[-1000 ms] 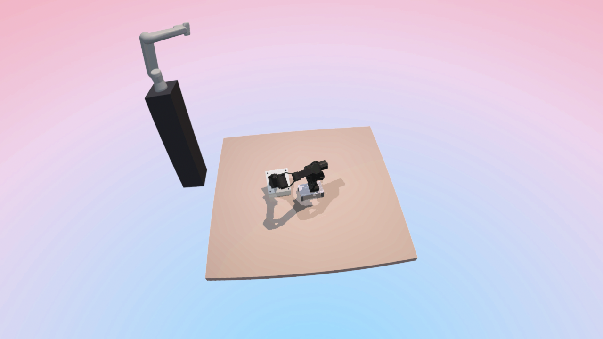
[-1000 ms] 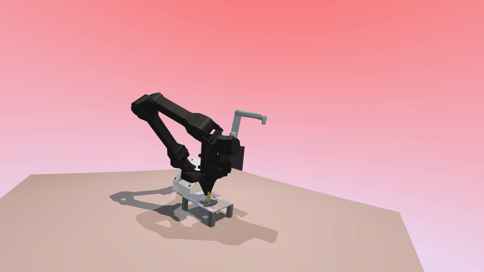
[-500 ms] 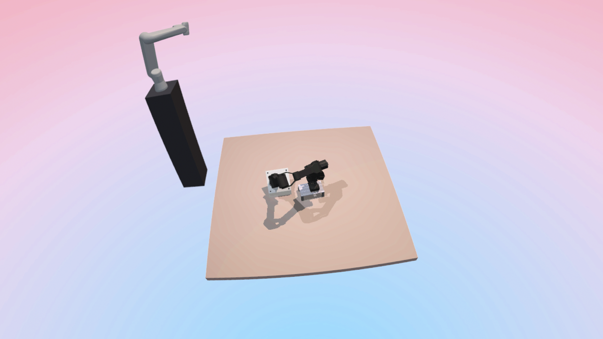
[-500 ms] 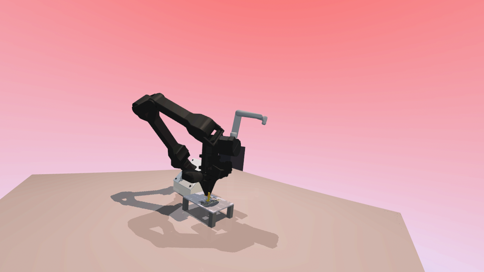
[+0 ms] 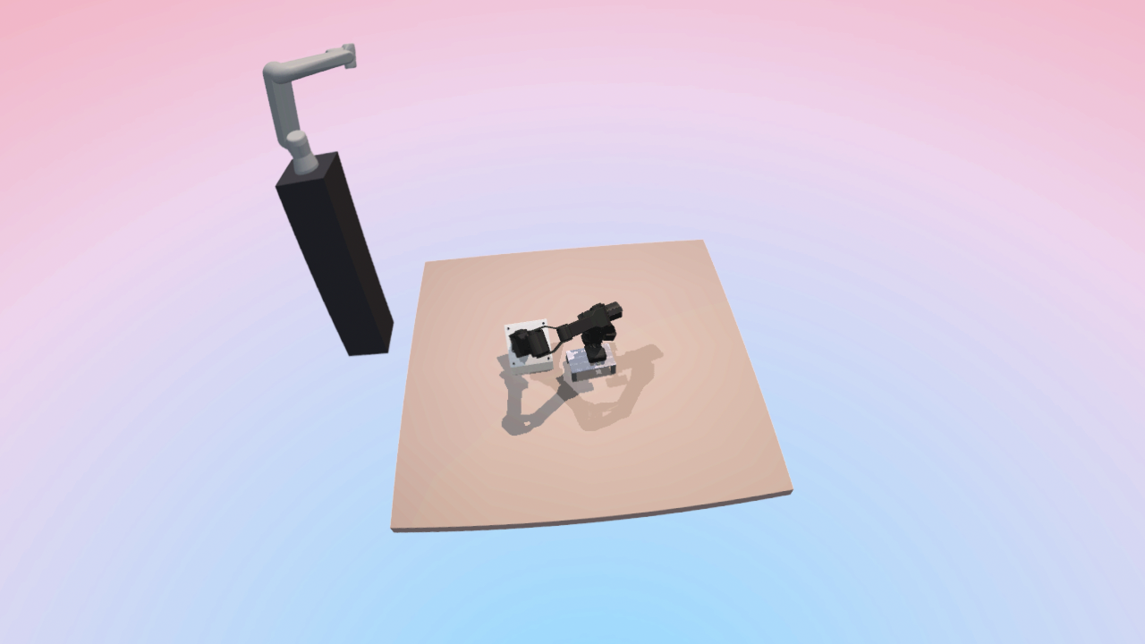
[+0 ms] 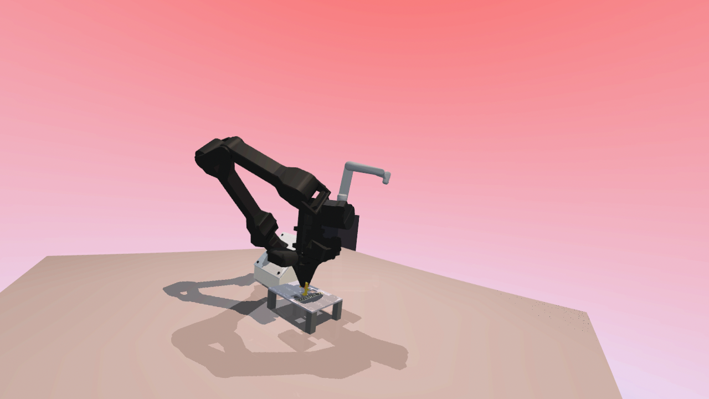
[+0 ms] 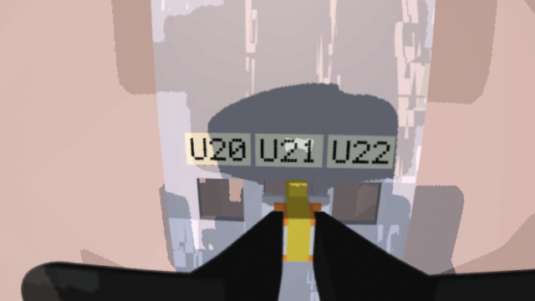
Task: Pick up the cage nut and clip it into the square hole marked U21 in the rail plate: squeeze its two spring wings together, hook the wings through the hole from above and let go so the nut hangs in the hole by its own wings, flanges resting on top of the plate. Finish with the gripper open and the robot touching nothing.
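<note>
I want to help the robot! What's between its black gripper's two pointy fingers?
A yellow and orange cage nut sits between the fingers of the black gripper. The wrist view shows it best.

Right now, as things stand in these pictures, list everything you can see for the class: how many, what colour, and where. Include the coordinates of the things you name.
cage nut [image 6: 306,289] [image 7: 298,238]: one, yellow with orange, in the tool at the U21 hole
rail plate [image 5: 578,360] [image 6: 328,301] [image 7: 284,113]: one, pale grey, raised on dark legs
square holes: three, in a row across the plate, middle one partly hidden
labels: three, pale with black print, U20, U21, U22, beside the holes
table top [image 5: 592,472] [image 6: 118,297]: one, tan, beneath everything but the pillar
pillar [image 5: 332,256] [image 6: 350,233]: one, black, beyond the table
second arm [image 5: 308,66] [image 6: 366,168]: one, grey, on the pillar
base block [image 5: 532,368] [image 6: 270,274]: one, white, beside the plate
robot arm [image 5: 590,322] [image 6: 260,166]: one, black, reaching over the plate
tool [image 6: 304,285] [image 7: 298,214]: one, black, closed on the nut
</note>
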`<state>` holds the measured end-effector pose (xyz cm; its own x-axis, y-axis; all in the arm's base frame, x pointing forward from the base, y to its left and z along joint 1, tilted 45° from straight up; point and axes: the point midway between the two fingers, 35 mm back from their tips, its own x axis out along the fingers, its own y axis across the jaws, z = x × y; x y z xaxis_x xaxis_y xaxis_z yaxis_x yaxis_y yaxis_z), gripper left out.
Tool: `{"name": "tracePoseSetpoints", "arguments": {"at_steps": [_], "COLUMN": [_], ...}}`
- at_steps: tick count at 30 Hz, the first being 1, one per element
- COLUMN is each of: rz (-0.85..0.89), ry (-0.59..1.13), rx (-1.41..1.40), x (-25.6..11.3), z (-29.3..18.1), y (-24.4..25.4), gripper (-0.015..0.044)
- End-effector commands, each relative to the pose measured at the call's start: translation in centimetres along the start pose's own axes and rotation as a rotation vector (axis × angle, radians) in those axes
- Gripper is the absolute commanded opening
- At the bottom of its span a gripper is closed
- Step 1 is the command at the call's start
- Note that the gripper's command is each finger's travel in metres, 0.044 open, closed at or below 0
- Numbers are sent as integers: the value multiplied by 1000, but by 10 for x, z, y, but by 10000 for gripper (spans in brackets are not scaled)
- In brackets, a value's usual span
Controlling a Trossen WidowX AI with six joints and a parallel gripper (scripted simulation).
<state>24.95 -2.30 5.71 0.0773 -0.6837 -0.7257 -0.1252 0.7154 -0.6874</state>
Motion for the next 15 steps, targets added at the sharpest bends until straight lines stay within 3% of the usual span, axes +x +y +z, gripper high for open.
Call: {"name": "tracePoseSetpoints", "arguments": {"at_steps": [1, 15], "rz": [-11, -24], "ry": [3, 3], "rx": [-1, -1], "x": [1, 1], "z": [-1, -1], "y": [0, 3], "gripper": [24, 24]}}
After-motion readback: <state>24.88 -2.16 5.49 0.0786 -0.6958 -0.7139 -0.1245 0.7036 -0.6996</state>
